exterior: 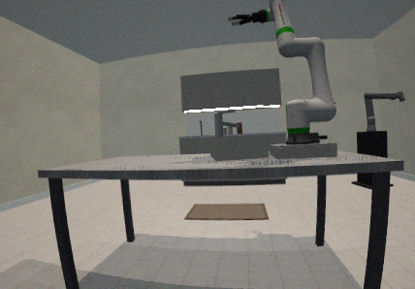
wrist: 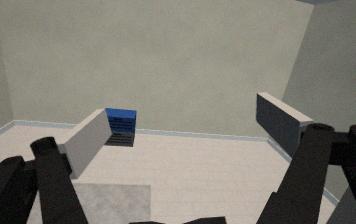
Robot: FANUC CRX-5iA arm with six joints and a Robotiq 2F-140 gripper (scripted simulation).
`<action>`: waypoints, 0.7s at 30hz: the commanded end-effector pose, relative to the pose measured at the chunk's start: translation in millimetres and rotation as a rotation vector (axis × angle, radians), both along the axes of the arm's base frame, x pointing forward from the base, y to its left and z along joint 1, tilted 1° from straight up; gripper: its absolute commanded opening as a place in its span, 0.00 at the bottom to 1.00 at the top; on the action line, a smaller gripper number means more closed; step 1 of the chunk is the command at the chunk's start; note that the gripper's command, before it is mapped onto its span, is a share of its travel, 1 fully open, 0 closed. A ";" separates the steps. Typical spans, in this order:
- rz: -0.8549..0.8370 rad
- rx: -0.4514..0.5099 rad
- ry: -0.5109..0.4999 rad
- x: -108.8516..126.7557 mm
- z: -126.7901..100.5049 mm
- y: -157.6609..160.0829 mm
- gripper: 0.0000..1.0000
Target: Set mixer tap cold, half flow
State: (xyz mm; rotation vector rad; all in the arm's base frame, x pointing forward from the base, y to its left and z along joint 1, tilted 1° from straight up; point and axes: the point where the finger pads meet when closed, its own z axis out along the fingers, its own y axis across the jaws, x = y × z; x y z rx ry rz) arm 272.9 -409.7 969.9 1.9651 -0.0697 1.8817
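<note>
The mixer tap [exterior: 218, 124] stands as a small grey post at the back of a grey sink block [exterior: 234, 145] on the table [exterior: 122, 167]. It is far off and small, and I cannot make out its lever, the dots or how it is set. My gripper [exterior: 236, 19] [wrist: 180, 114] is open and empty. It is held high up near the ceiling, well above the tap and a little to its right, with the fingers pointing left. The wrist view shows only the two spread fingers, the floor, a blue box and the walls, not the tap.
A grey panel [exterior: 230, 89] hangs above the sink block. The arm's base [exterior: 303, 147] sits on the table's right part. A second grey arm [exterior: 381, 97] stands on a black pedestal [exterior: 371, 143] at the right. A brown mat [exterior: 226, 211] lies on the floor. A blue box [wrist: 120, 121] stands by the wall.
</note>
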 end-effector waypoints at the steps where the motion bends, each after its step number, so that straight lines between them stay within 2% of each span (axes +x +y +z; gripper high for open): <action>1: 0.012 0.051 0.005 9.5 -13.7 -4.1 1.00; 4: 0.036 0.149 0.022 29.4 -42.1 -9.0 1.00; 8: 0.082 0.343 0.084 69.2 -101.3 -7.4 1.00; 10: 0.082 0.343 0.084 69.2 -101.3 -7.4 1.00; 11: 0.095 0.399 0.111 87.7 -129.8 -3.8 1.00; 12: 0.095 0.399 0.111 87.7 -129.8 -3.8 1.00; 13: 0.107 0.458 0.143 101.5 -152.7 1.8 1.00; 14: 0.107 0.458 0.143 102.2 -153.8 1.9 1.00; 15: 0.118 0.517 0.181 113.4 -174.0 8.7 1.00; 16: 0.118 0.517 0.181 117.0 -179.7 9.8 1.00; 17: 0.129 0.577 0.225 125.5 -197.1 17.1 1.00; 18: 0.129 0.577 0.225 131.6 -207.4 20.1 1.00; 19: 0.129 0.577 0.225 131.6 -207.4 20.1 1.00; 20: 0.137 0.634 0.274 142.7 -231.4 31.1 1.00; 21: 0.137 0.634 0.274 145.5 -236.4 32.8 1.00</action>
